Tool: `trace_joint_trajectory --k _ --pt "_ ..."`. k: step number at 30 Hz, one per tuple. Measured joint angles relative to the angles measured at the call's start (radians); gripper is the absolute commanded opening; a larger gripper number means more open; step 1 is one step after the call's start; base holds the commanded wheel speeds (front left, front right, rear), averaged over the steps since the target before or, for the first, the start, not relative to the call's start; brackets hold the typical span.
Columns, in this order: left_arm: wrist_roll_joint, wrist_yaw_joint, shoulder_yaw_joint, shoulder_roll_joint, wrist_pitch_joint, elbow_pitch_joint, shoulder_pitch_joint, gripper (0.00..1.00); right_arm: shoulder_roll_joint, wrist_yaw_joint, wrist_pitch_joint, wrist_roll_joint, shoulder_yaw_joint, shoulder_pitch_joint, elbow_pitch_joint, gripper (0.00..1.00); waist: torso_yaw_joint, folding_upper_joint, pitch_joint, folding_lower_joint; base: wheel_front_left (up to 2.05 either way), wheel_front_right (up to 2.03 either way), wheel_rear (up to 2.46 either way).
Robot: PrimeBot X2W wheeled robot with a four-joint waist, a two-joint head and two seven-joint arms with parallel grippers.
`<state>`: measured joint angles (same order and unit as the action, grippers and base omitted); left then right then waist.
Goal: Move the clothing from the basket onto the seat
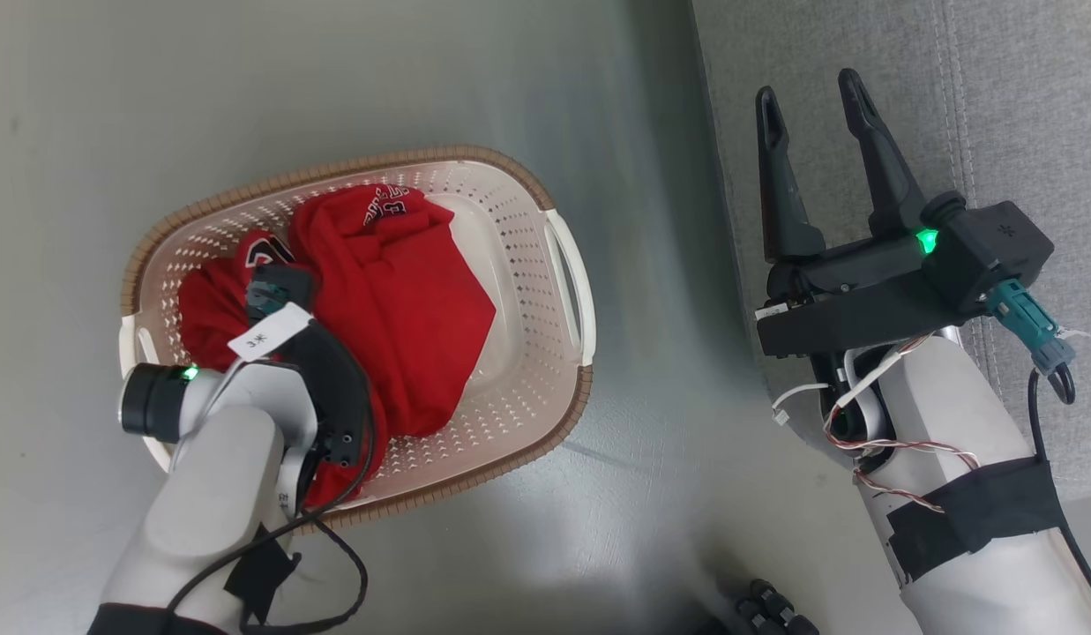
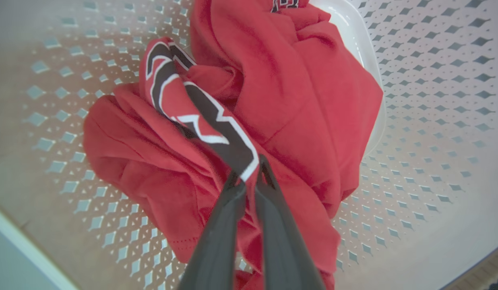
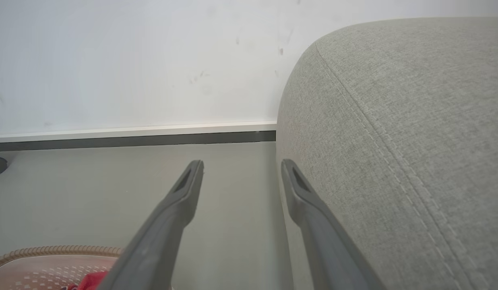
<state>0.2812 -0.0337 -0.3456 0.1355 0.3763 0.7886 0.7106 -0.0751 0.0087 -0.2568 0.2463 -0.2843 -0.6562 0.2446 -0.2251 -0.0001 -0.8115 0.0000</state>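
While in the basket (image 1: 520,353), left jaws clenched on the clothing (image 1: 404,291); right jaws apart beside the seat (image 1: 1021,106).

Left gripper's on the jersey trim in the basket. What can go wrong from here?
1. The left gripper pinches only the narrow black-and-white trim at its fingertips; the fabric may slip out on lifting.
2. The clothing lies bunched together in the basket; one jersey may drag another out onto the floor.
3. The open right gripper sits close beside the seat; it might obstruct the transfer.
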Motion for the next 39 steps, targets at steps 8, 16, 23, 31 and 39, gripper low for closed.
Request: trace_joint_trajectory --k 8,16,23,31,39 --pt "-0.001 0.035 -0.021 -0.019 -0.037 0.007 0.000 0.00 -0.001 0.001 0.000 -0.001 0.025 0.014 0.030 1.00 0.014 0.0000 0.036 0.0000 0.00 0.00 0.00" --pt "0.008 0.062 -0.013 -0.012 -0.117 0.003 -0.028 0.00 -0.016 0.009 0.000 -0.010 0.047 0.051 0.067 1.00 0.046 0.0000 0.107 0.0000 0.00 0.00 0.00" --pt "0.045 0.076 0.031 -0.014 -0.242 -0.048 -0.124 0.00 -0.041 0.027 0.000 -0.018 0.066 0.105 0.093 1.00 0.100 0.0000 0.231 -0.0001 0.00 0.00 0.00" --pt "0.070 0.079 0.038 -0.035 -0.326 -0.105 -0.170 0.00 -0.055 0.036 0.000 -0.030 0.073 0.166 0.112 1.00 0.153 0.0000 0.337 -0.0002 0.00 0.00 0.00" --pt "0.079 0.088 0.041 -0.033 -0.385 -0.171 -0.244 0.00 -0.053 0.046 0.000 -0.036 0.070 0.233 0.131 1.00 0.196 -0.0001 0.451 -0.0003 0.00 0.00 0.00"
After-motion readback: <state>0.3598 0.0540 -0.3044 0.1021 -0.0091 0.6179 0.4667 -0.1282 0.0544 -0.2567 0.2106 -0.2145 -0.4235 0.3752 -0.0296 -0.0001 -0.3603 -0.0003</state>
